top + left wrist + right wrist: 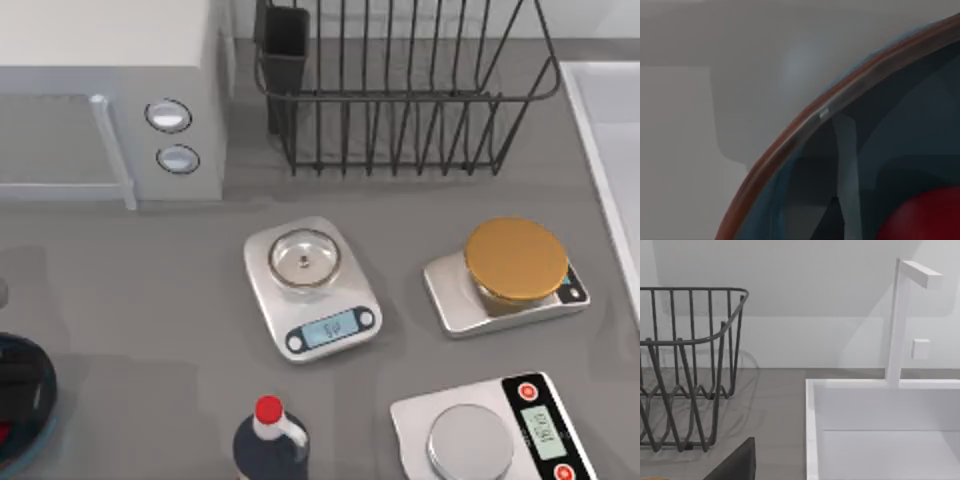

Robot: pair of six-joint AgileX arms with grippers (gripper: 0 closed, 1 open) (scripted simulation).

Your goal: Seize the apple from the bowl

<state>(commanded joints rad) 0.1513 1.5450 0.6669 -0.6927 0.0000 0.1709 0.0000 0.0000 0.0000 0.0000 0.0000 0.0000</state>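
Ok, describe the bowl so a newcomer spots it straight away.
Start at the microwave on the top view's left, then drop to the table's near-left edge. The bowl sits there, cut by the frame. Unlike the steel scales, it is dark blue glass, with the apple inside.

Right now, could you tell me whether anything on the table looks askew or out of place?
Nothing is spilled or damaged. The three scales sit at differing angles, and the bowl lies half past the table's left edge of view.

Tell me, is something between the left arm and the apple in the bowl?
Nothing visible. In the left wrist view the apple lies inside the bowl, close below the camera, with no object over it. From above, the bowl sits at the table's left edge.
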